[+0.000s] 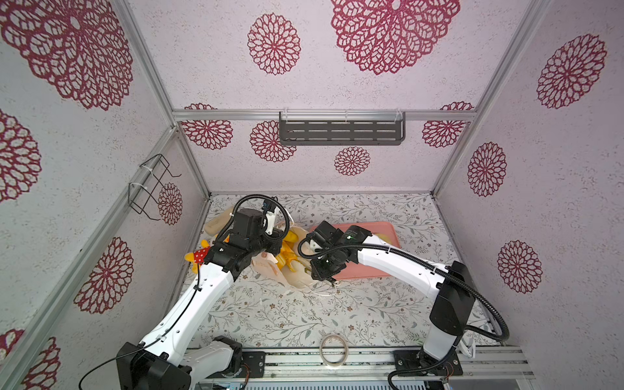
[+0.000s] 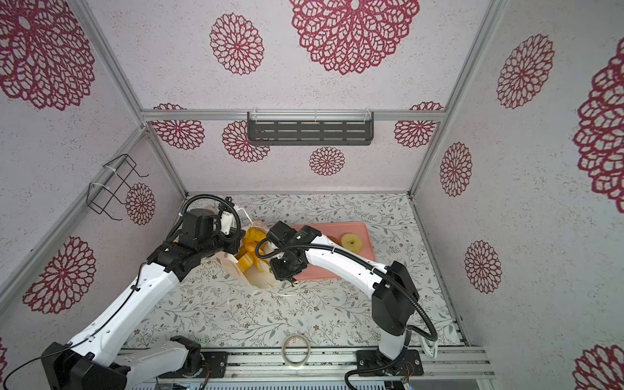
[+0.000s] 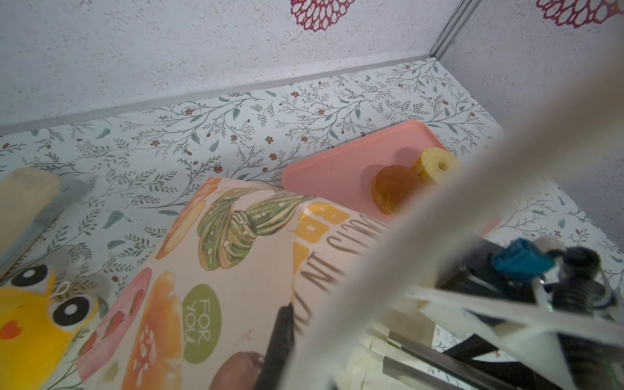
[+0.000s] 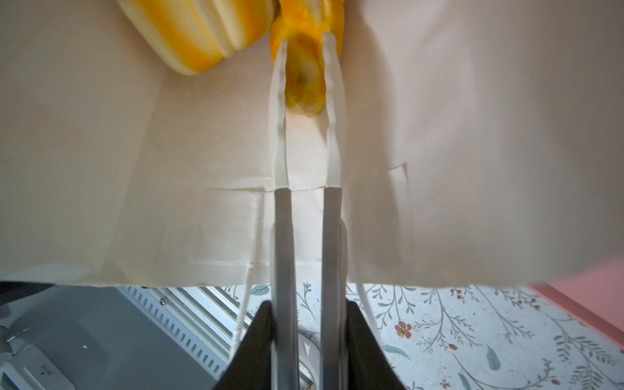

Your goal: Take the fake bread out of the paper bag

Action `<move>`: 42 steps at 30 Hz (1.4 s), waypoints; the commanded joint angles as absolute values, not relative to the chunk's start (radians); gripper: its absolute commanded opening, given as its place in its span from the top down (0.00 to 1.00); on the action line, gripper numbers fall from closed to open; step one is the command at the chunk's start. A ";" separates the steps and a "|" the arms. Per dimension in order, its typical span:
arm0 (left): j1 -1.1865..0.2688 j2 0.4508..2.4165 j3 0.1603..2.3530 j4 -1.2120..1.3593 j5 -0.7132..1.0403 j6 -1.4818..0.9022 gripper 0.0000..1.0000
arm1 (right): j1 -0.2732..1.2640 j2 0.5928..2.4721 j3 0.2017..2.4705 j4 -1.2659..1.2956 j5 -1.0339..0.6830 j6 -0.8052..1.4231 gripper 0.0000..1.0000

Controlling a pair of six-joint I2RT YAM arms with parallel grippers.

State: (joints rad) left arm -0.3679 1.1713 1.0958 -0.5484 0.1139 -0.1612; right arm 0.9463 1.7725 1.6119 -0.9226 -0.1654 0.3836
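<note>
Contact inside the bag! The right gripper [image 4: 306,40] is deep in the mouth of the paper bag [image 4: 101,152]. Its two pale fingers [image 4: 332,101] sit on either side of an orange-yellow bread stick [image 4: 304,77] and touch it, so that is a pinch on the stick's near end. Just beside it, a ribbed yellow loaf [image 4: 199,30] lies against the bag's inner wall.

In both top views the bag stands tilted on the floral table [image 1: 270,314], mouth open upward toward the right arm. The rest of the fake bread [image 2: 250,250] is heaped yellow in the opening.

The left gripper [image 2: 238,244] is up at the bag's rim, jaws pressed together on the paper (one dark finger [image 3: 282,331] lies on the printed outside, its partner hidden behind the wall).

Just beside the bag sits the pink tray [image 2: 337,233], carrying a round brown bun [image 3: 393,192] and a yellow ring [image 2: 351,242] side by side. Over by the left wall lie a yellow plush toy [image 1: 199,256] and a beige block [image 1: 219,224]. A tape roll [image 1: 333,349] rests at the table's front edge.
</note>
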 commanded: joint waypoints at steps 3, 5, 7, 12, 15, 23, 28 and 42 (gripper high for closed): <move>-0.371 1.147 1.088 -0.500 0.127 -0.161 1.00 | 0.957 1.716 1.661 -0.939 -0.141 0.388 0.86; -0.371 1.145 1.083 -0.494 0.127 -0.164 1.00 | 0.957 1.695 1.662 -0.943 -0.142 0.395 0.93; -0.371 1.143 1.077 -0.488 0.130 -0.167 1.00 | 0.957 1.671 1.659 -0.943 -0.142 0.407 0.95; -0.371 1.141 1.069 -0.477 0.132 -0.176 1.00 | 0.957 1.624 1.655 -0.951 -0.143 0.438 1.00; -0.373 1.141 1.071 -0.477 0.129 -0.181 1.00 | 0.958 1.586 1.637 -0.941 -0.165 0.455 1.00; -0.372 1.153 1.083 -0.486 0.091 -0.217 1.00 | 0.957 1.449 1.554 -0.926 -0.181 0.516 1.00; -0.373 1.172 1.089 -0.483 0.082 -0.244 1.00 | 0.958 1.382 1.500 -0.928 -0.184 0.542 1.00; -0.373 1.180 1.103 -0.494 0.025 -0.261 1.00 | 0.968 1.332 1.482 -0.958 -0.167 0.556 1.00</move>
